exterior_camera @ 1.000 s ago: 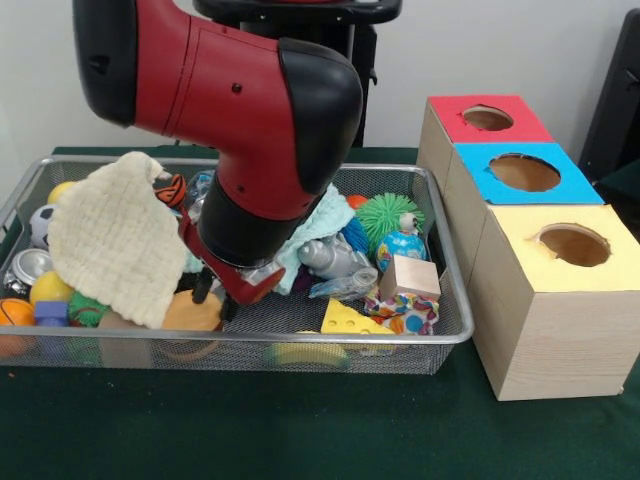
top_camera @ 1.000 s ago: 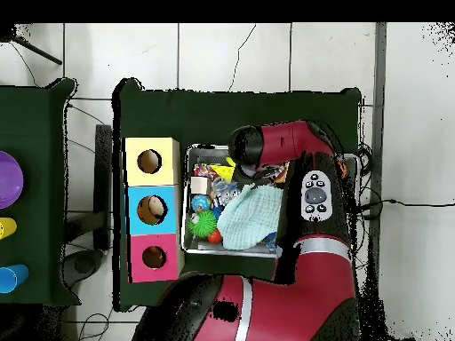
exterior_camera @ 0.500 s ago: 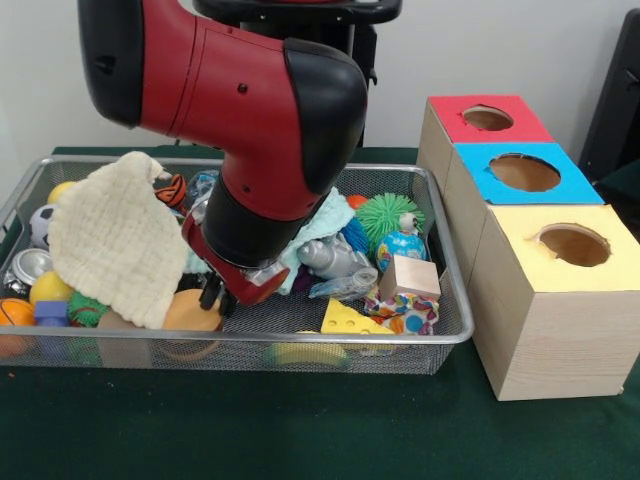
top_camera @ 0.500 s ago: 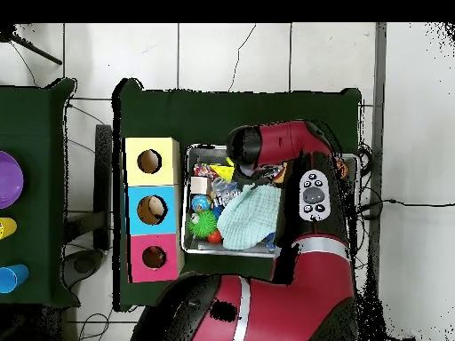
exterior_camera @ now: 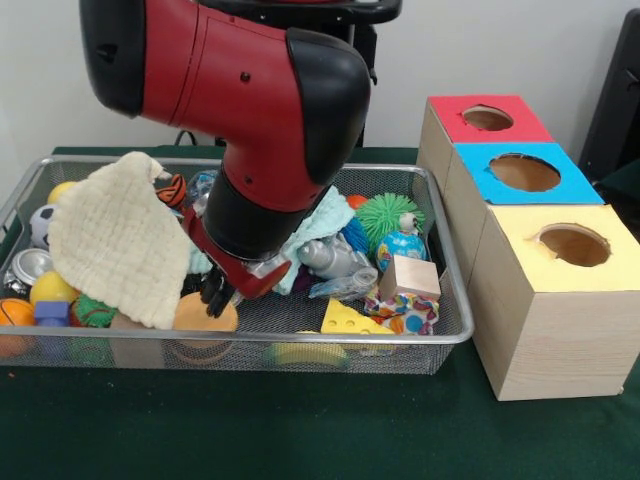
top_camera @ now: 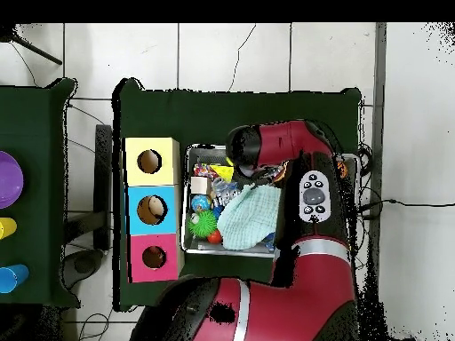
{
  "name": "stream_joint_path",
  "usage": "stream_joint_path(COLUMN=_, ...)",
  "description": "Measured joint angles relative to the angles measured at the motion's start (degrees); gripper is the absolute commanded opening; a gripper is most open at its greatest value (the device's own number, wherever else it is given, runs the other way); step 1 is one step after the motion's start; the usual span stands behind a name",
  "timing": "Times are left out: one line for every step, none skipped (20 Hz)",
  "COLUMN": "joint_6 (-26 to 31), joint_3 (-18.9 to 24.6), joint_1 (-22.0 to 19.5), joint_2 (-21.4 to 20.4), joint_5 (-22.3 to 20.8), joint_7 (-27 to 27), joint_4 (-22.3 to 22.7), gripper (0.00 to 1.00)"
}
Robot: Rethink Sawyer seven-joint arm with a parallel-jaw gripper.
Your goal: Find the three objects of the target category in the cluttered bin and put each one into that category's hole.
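The red and black arm (exterior_camera: 250,120) fills the upper left of the front view and bends down into the wire basket (exterior_camera: 440,335), so its wrist blocks much of the heap behind it. Its gripper (exterior_camera: 216,297) sits low in the basket, at the lower left of the frame, right over an orange disc (exterior_camera: 205,315) and seemingly touching it. The dark fingers (exterior_camera: 211,293) look drawn close together, but I cannot tell whether they are gripping the disc or only pressing at it.

A cream cloth (exterior_camera: 115,240) is draped over the toys at the left, hiding whatever lies beneath; that is probably why the arm is digging along its edge. A pale green cloth (exterior_camera: 320,225) sits behind the wrist. To the right lie a spiky green ball (exterior_camera: 385,215), a wooden block (exterior_camera: 410,275) and a yellow cheese wedge (exterior_camera: 352,319).

The three boxes stand in a row on the green counter (exterior_camera: 300,430) at the right, just beside the basket: red box (exterior_camera: 480,125) farthest up the frame, blue box (exterior_camera: 520,175) in the middle, yellow box (exterior_camera: 560,300) lowest. Each has a round hole on top, facing up to take drops from above. I cannot tell which category is the target.
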Motion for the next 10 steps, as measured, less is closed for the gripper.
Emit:
stream_joint_path(joint_6=0.01, joint_3=0.00, joint_1=0.00, joint_2=-0.45, joint_5=0.09, joint_7=0.00, joint_4=0.46, gripper=0.00)
stream_joint_path(joint_6=0.00, joint_3=0.01, joint_1=0.01, joint_2=-1.13, joint_5=0.28, joint_7=0.00, joint_4=1.09, gripper=0.00)
stream_joint_path(joint_6=0.01, joint_3=0.02, joint_1=-0.01, joint_2=-2.13, joint_5=0.68, joint_7=0.00, joint_4=2.02, gripper=0.00)
stream_joint_path(joint_6=0.00, joint_3=0.02, joint_1=-0.02, joint_2=-3.24, joint_5=1.13, joint_7=0.00, joint_4=2.99, gripper=0.00)
stream_joint_path(joint_6=0.01, joint_3=0.03, joint_1=-0.03, joint_2=-4.06, joint_5=1.46, joint_7=0.00, joint_4=3.66, gripper=0.00)
stream_joint_path(joint_6=0.02, joint_3=0.02, joint_1=-0.02, joint_2=-4.91, joint_5=1.76, joint_7=0.00, joint_4=4.30, gripper=0.00)
stream_joint_path(joint_6=0.05, joint_3=0.02, joint_1=-0.02, joint_2=-5.99, joint_5=2.16, joint_7=0.00, joint_4=5.06, gripper=0.00)
stream_joint_path(joint_6=0.14, joint_3=0.02, joint_1=-0.02, joint_2=-7.52, joint_5=2.71, joint_7=0.00, joint_4=6.02, gripper=0.00)
stream_joint_path(joint_6=0.25, joint_3=0.02, joint_1=-0.02, joint_2=-8.59, joint_5=3.13, joint_7=0.00, joint_4=6.61, gripper=0.00)
stream_joint_path(joint_6=0.37, joint_3=0.02, joint_1=-0.01, joint_2=-9.64, joint_5=3.47, joint_7=0.00, joint_4=7.15, gripper=0.00)
